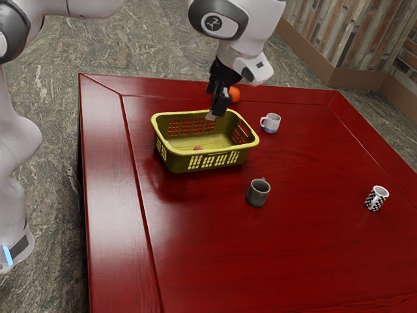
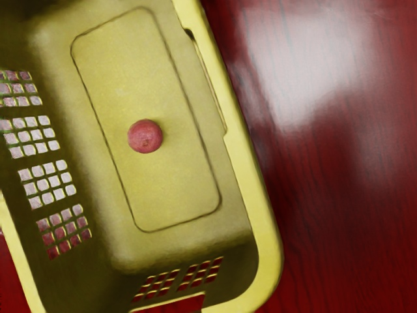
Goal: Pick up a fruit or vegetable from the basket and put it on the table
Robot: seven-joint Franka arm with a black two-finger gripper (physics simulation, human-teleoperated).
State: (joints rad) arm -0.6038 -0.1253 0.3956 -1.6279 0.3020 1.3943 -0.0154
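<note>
While the tool (image 1: 217,113) hangs above the yellow basket (image 1: 165,146), I cannot tell from the pictures whether it is open or closed. For the directions I take a clock face laid over the exterior view, with the basket in its centre and twelve at the top of that view. The tool is then toward one o'clock, over the far part of the basket.

The task's thing, a round pink fruit or vegetable (image 2: 145,136), lies on the floor of the basket. It is inside the outlined rectangle of this floor and apart from the walls; in the exterior view the near wall partly hides it.

The basket stands on the red desk (image 1: 215,254). Near it, at one o'clock, is an orange round thing (image 1: 234,94), partly behind the tool. A white mug with blue base (image 1: 272,122) is between two and three o'clock, a grey mug (image 1: 258,193) between four and five, and a checkered mug (image 1: 376,198) near four, well apart.
</note>
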